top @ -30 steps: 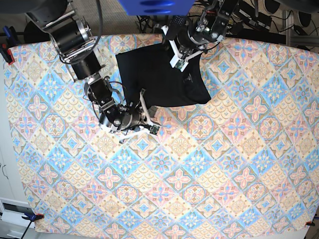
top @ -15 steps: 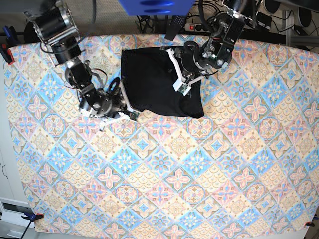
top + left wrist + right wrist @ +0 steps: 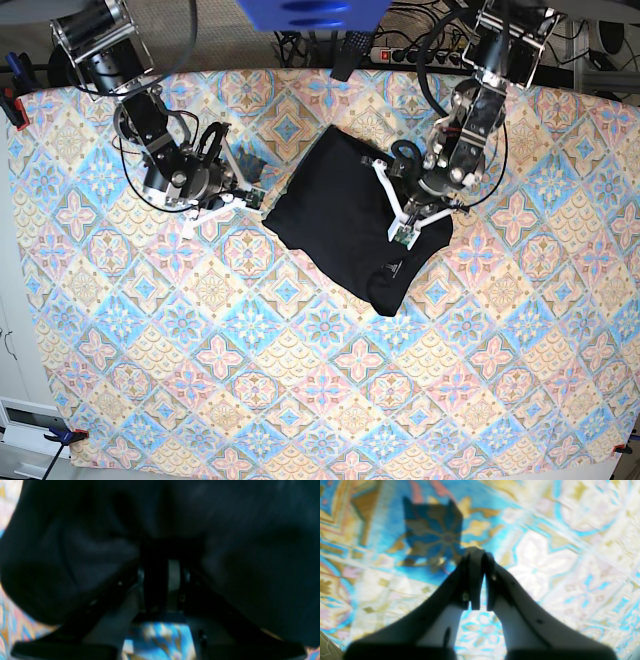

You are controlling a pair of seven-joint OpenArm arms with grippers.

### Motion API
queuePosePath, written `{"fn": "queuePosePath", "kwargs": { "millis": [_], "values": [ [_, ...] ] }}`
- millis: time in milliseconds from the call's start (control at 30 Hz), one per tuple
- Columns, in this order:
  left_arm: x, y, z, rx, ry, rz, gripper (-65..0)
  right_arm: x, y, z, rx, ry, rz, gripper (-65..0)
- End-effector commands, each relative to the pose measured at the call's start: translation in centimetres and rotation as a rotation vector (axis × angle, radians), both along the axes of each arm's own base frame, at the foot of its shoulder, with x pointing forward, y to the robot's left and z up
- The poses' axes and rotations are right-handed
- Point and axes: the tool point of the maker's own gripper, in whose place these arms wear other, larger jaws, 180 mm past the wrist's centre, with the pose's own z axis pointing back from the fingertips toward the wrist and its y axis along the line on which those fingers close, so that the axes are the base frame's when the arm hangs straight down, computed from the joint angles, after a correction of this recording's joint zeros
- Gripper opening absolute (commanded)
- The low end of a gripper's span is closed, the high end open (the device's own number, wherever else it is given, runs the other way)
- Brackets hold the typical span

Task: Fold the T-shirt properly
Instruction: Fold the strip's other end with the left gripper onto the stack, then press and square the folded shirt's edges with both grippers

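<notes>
Here, on the bench under a patterned blue, pink and gold tile-print cloth (image 3: 300, 380): a plain black soft cloth T-shirt (image 3: 340, 215), bunched and tilted, lying slightly above centre in the base view. Left end effector (image 3: 398, 232) over the shirt's right part, jaws pinched on a fold of the black cloth, seen close in the left wrist view (image 3: 160, 580). Right end effector (image 3: 250, 190) just beside the shirt's left edge, apart from it, jaws pressed together, holding nothing (image 3: 476, 580), above bare patterned cloth.

T-shirt (image 3: 335, 215) matt soft cloth; tablecloth (image 3: 300, 400) patterned fabric.
</notes>
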Motion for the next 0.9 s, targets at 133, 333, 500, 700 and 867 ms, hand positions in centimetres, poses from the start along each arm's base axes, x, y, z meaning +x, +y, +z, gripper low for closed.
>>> {"fn": "queuePosePath", "kwargs": {
  "millis": [133,333,500,700,867],
  "values": [
    [-2.8,0.2,2.7,-0.016,-0.047,-0.043,-53.2,2.8,-2.8,1.9,0.0,-0.07,-0.102,-62.7],
    [-4.8,5.9,3.1,0.045,-0.042,0.063,-53.2,7.0,-2.5,4.8,0.012,-0.162,-0.114,-62.7],
    [-2.8,10.5,4.6,0.035,-0.091,0.232,-53.2,8.7,1.5,6.3,0.103,-0.198,-0.113,-62.7],
    [-0.7,11.1,5.0,-0.098,-0.105,0.379,-53.2,9.6,2.3,5.9,0.125,-0.183,-0.124,-62.7],
    [0.3,10.7,2.6,-0.123,-0.05,0.423,-53.2,8.6,6.1,4.0,0.202,-0.109,-0.132,-62.7]
  ]
}}
